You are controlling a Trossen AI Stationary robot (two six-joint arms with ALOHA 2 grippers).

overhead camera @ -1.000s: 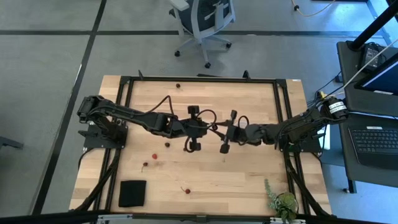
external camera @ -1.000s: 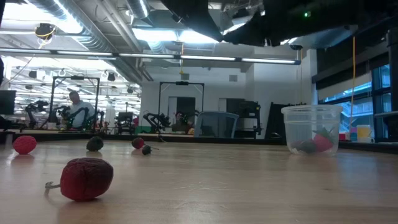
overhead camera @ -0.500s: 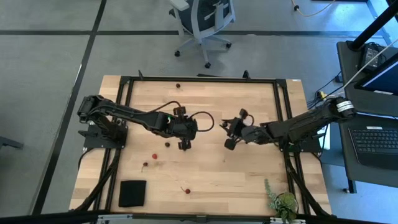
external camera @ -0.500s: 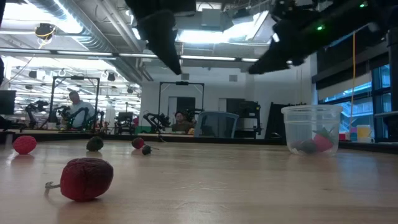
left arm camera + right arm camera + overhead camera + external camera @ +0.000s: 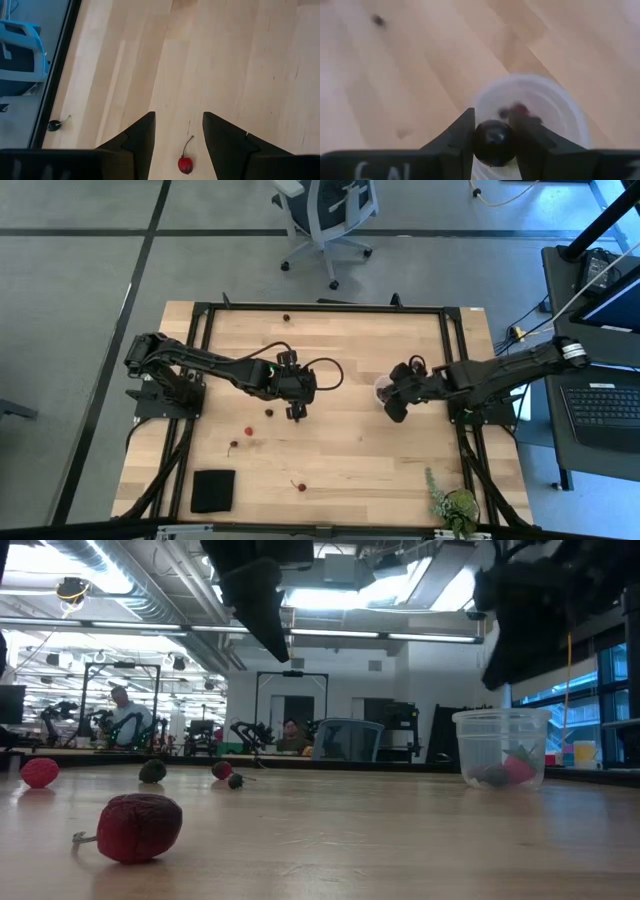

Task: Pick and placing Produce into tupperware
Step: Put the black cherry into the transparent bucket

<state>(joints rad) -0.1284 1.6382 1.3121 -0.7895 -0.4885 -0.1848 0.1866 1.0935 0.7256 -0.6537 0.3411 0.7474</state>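
Observation:
The round translucent tub (image 5: 381, 389) stands right of the table's middle, with red fruit inside it (image 5: 516, 770). My right gripper (image 5: 394, 402) hangs just above the tub (image 5: 535, 107), shut on a dark cherry (image 5: 494, 141). My left gripper (image 5: 290, 406) is open and empty above the table's middle, and a red stemmed cherry (image 5: 185, 164) lies on the wood below the gap between its fingers. Loose cherries lie at left of the middle (image 5: 268, 412), (image 5: 248, 431), (image 5: 233, 445). My right gripper pinches the dark cherry's two sides (image 5: 479, 141) between its two fingers. The cherry is lifted clear, above the tub's open mouth.
More cherries lie near the front (image 5: 298, 485) and at the far edge (image 5: 286, 318). A flat black pad (image 5: 212, 491) lies at the front left. A leafy green plant (image 5: 455, 505) stands at the front right. Bare wood lies between the arms.
The two grippers stood close together at the table's middle and have drawn apart. My left gripper has gone a little toward the table's left edge and then kept still. My right gripper has gone toward the table's right edge, to above the tub.

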